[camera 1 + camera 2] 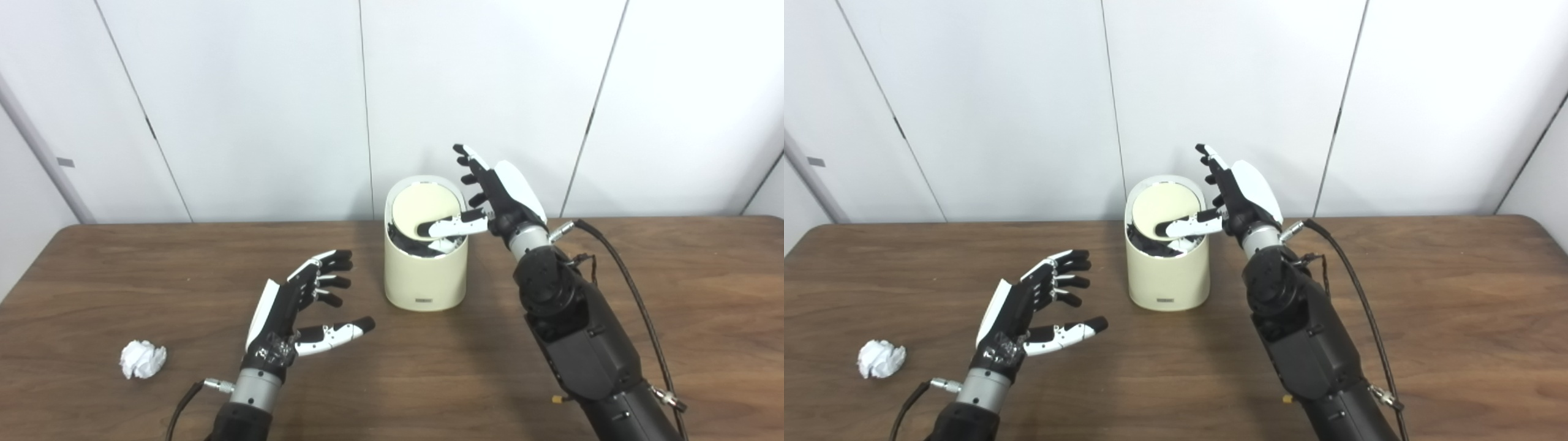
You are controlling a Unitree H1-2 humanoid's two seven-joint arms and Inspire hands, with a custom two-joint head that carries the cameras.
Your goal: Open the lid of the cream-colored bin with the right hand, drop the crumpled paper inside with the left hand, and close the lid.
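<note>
Your right hand [502, 196] is hovering at the upper right edge of the cream-coloured cylindrical plastic bin [424, 275], which is standing upright near the middle of the brown wood-grain table [674, 294]. The fingers [471, 162] are reaching up, spread and grasping nothing, while the thumb [450, 228] is lying across the bin's mouth, in front of the round cream lid [422, 205]. That lid is tilting up toward the back, showing its pale underside, and the dark interior is showing below it; something white is sitting just inside, under the thumb, too small to identify. Whether the thumb is actually touching the lid, you cannot tell from either eye view.

Your left hand [300, 306] is hanging released above the table, left of the bin and apart from it, palm facing right with fingers loosely curled and holding nothing.

The crumpled white paper ball [142, 359] is lying on the table near the front left, well apart from the left hand and farther still from the bin.
</note>
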